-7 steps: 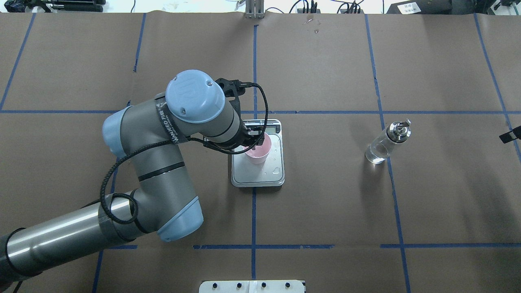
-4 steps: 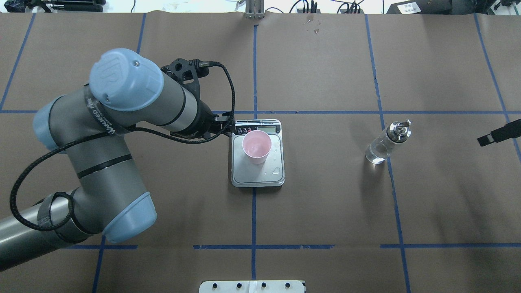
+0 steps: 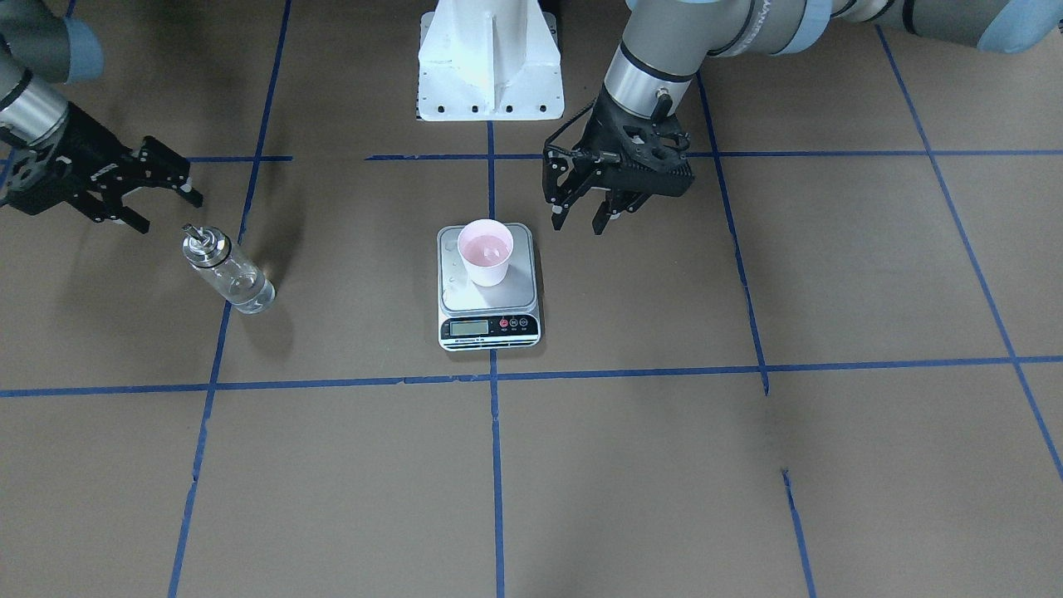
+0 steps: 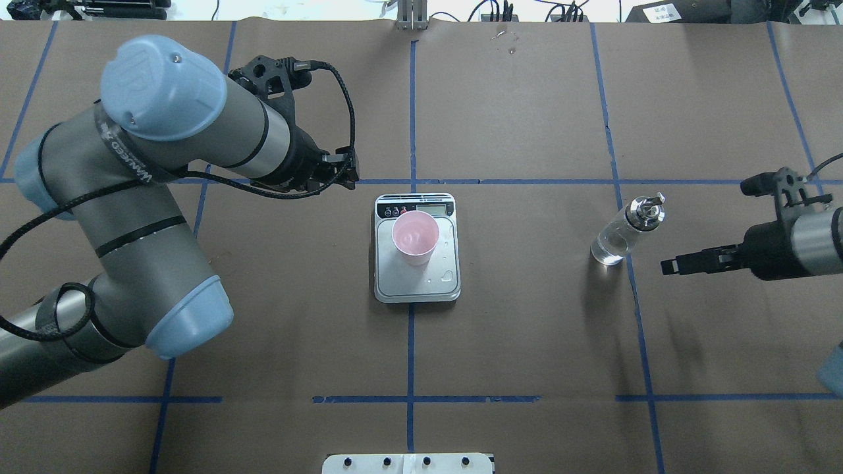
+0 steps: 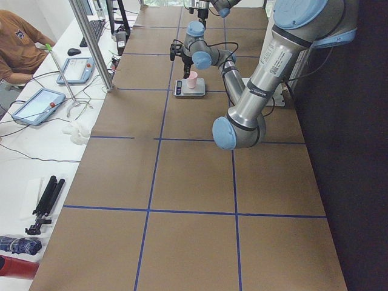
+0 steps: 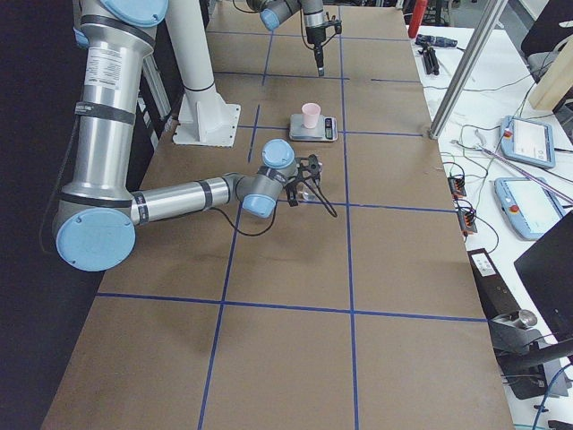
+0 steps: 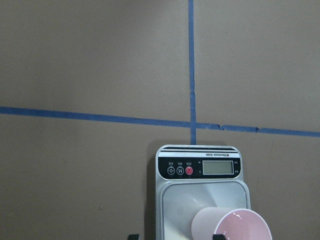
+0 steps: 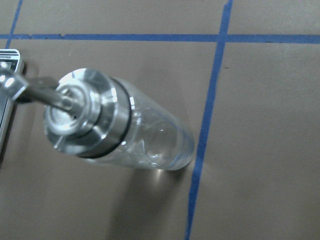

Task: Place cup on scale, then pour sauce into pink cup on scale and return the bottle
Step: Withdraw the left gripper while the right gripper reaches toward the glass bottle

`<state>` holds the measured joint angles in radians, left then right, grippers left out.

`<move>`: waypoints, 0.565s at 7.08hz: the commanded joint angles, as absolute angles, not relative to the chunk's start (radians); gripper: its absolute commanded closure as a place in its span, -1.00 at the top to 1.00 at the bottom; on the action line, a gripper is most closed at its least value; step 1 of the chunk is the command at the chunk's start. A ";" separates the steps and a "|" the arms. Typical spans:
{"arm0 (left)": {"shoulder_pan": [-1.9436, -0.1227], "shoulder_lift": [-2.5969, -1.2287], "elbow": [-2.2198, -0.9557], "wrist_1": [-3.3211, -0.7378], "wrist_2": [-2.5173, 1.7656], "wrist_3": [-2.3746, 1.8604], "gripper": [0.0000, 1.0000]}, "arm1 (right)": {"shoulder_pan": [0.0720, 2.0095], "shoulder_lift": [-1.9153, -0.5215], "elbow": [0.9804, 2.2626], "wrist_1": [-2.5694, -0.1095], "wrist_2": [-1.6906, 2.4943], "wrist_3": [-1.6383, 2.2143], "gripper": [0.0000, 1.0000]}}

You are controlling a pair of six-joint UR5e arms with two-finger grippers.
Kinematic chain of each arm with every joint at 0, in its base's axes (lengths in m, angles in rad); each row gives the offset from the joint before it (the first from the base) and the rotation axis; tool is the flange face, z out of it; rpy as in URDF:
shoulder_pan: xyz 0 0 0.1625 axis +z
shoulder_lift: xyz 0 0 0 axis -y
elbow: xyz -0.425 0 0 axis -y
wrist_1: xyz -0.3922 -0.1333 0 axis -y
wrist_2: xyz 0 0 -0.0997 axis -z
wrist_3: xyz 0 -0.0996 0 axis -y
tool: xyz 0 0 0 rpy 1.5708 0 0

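Observation:
The pale pink cup [image 4: 415, 235] stands upright on the silver scale [image 4: 395, 284] at mid-table; it also shows in the front view [image 3: 486, 251] and the left wrist view [image 7: 232, 227]. My left gripper [image 3: 579, 223] is open and empty, raised to the robot's left of the scale [image 3: 523, 292], apart from the cup. The clear glass bottle [image 4: 622, 234] with its metal spout stands on the table to the robot's right, clear liquid inside. My right gripper [image 3: 166, 212] is open and empty, close beside the bottle [image 3: 228, 274] without touching it. The bottle fills the right wrist view [image 8: 125, 130].
The white robot base plate [image 3: 490, 58] is at the table's near edge behind the scale. Blue tape lines [image 4: 410, 355] cross the brown paper cover. A few water drops lie on the scale platform [image 4: 448, 273].
My left gripper drew back to the left, away from the scale. My right gripper came in from the right edge to beside the bottle.

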<state>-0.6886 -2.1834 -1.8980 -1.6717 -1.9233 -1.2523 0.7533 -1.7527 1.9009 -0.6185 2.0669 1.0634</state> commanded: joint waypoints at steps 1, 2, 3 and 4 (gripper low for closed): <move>-0.776 -2.122 -1.905 -1.664 -1.971 -1.077 0.18 | 0.509 -1.796 1.957 -0.606 1.686 1.167 1.00; -0.828 -2.055 -1.928 -1.661 -1.973 -0.998 0.18 | 0.391 -1.795 1.957 -0.609 1.501 1.201 1.00; -0.881 -1.951 -1.975 -1.661 -1.973 -0.847 0.21 | 0.261 -1.789 1.965 -0.620 1.265 1.280 1.00; -0.912 -1.890 -1.979 -1.663 -1.973 -0.740 0.24 | 0.203 -1.775 1.970 -0.684 1.129 1.332 1.00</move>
